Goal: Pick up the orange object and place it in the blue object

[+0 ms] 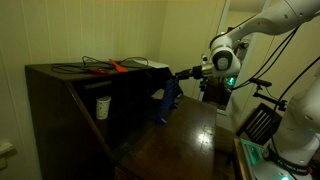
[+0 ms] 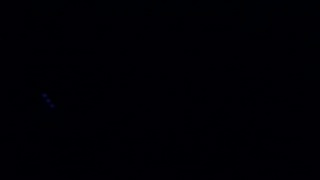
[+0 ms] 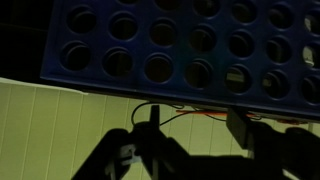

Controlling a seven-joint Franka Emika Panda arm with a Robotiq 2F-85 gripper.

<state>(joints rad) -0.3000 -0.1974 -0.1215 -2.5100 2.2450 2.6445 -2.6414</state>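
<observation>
The blue object (image 1: 165,102) stands tilted at the open front of the dark cabinet. In the wrist view the blue object (image 3: 170,45) fills the top as a panel with rows of round holes. My gripper (image 1: 176,74) reaches in from the right and hovers just above its upper edge. In the wrist view the gripper (image 3: 196,114) has its jaws apart with nothing between the two dark fingers (image 3: 153,125). The orange object shows on top of the cabinet. A thin orange-red streak (image 3: 205,114) lies just under the panel's edge; what it is I cannot tell.
A dark cabinet (image 1: 60,100) holds a white cup (image 1: 102,106) on its shelf. An orange-red-handled tool (image 1: 112,67) with black cables lies on its top. A black cable (image 3: 150,103) loops under the panel. The exterior view (image 2: 47,100) is almost black.
</observation>
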